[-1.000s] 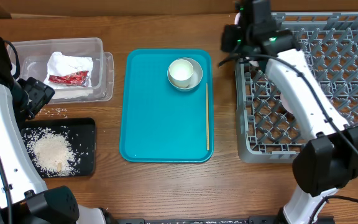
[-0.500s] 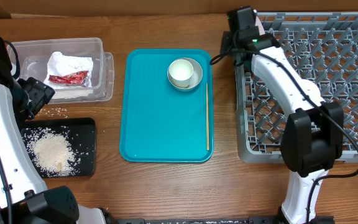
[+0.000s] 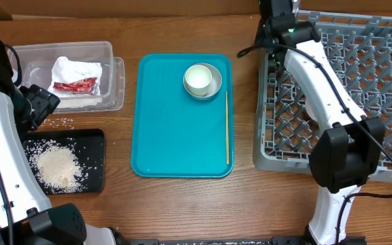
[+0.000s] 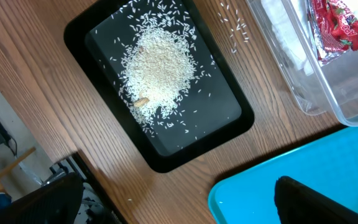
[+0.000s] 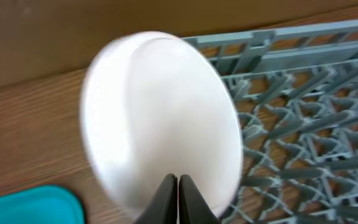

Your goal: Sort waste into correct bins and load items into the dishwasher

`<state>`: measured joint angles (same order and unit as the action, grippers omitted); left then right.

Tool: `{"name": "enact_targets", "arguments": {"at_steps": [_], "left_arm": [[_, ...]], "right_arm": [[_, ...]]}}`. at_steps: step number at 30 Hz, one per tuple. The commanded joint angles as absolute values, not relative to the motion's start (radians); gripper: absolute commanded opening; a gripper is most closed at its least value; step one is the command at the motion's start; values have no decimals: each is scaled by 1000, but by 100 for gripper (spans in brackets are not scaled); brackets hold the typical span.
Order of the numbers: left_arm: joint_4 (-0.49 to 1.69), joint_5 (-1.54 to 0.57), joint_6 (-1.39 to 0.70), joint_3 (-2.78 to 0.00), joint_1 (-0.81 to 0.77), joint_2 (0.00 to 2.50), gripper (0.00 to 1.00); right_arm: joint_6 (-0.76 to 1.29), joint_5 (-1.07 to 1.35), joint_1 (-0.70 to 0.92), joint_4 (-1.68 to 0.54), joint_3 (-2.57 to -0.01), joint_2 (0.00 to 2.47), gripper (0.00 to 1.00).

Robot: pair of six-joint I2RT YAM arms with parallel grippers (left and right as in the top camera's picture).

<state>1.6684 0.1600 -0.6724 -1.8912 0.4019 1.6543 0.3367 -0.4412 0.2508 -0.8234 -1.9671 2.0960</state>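
Rack: right of the teal tray. Its near left corner has slid a bit toward the tray in the last second, so the arm or plate probably nudged it.
Teal tray: unchanged. It carries a cup nested in a grey-green bowl at its far right corner, and chopsticks along its right edge.
Tub: far left of the tray, holds napkins and the red wrapper.
Black tray: near left of the tray, holds the rice pile. A few grains lie loose on the table just beyond it.
Plate: on edge, not held by the right gripper, jaws closed on nothing. Blurry in the wrist view. It sits in the rack's far corner on the tray side, partly out over the table.
Change: the right arm has swung from the rack's left edge out to that far corner, and the plate already stands in the rack.
Left gripper: jaws wide open, empty, parked left of the tray between the tub and black tray. It hasn't moved.

Read: waste looks mostly sorted bar the stray grains. The plate is in the rack; cup, bowl and chopsticks are still to go. Risk: rack shift throws off slot alignment.
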Motion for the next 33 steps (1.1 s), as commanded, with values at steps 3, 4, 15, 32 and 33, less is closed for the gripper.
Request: {"name": "enact_targets", "arguments": {"at_steps": [3,4,15,32,33], "left_arm": [[1666,163,-654,-1891,405,1661,100],[1666,163,-654,-1891,405,1661,100],[1666,163,-654,-1891,405,1661,100],[1666,163,-654,-1891,405,1661,100],[1666,163,-654,-1891,405,1661,100]], "right_arm": [[345,-523,209,-857,-1990,2075,5],[345,-522,204,-867,-1990,2075,5],[345,-368,246,-963,-1991,1939,18],[342,107,401,-1222,-1789,1878,77],[342,107,406,-1217,-1757,1878,75]]}}
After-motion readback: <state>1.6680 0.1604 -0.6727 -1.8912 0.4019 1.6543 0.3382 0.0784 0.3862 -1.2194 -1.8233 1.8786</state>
